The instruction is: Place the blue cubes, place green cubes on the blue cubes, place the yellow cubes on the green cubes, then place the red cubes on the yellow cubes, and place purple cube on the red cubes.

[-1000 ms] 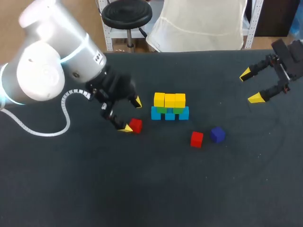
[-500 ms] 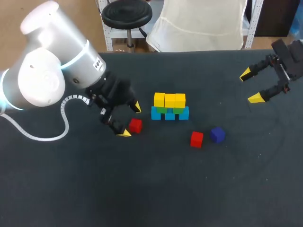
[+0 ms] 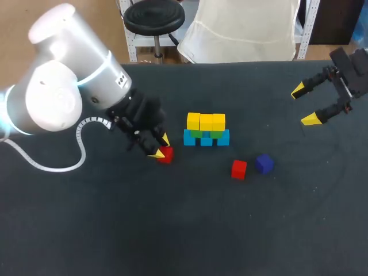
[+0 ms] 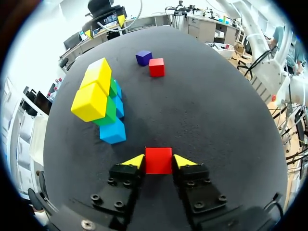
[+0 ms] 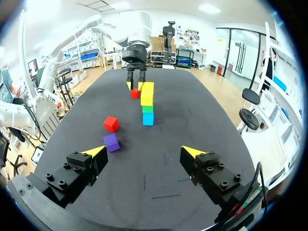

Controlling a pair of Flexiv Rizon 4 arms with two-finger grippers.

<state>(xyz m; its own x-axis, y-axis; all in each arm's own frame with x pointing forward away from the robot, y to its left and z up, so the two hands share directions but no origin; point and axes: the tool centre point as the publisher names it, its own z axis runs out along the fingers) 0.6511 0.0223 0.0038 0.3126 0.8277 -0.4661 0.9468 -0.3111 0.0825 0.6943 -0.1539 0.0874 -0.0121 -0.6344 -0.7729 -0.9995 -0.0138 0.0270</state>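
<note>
Since my left pincer (image 4: 159, 162) clasps the red cube (image 4: 159, 158), one tip against each side, on the table (image 4: 216, 120) near the blue cubes (image 4: 113, 132), I should lift it straight and set it squarely on the yellow cubes (image 4: 94, 91).

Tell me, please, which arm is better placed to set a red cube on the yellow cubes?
Left. The left end effector is shut on a red cube close beside the yellow cubes; the right end effector hangs open, far off.
</note>
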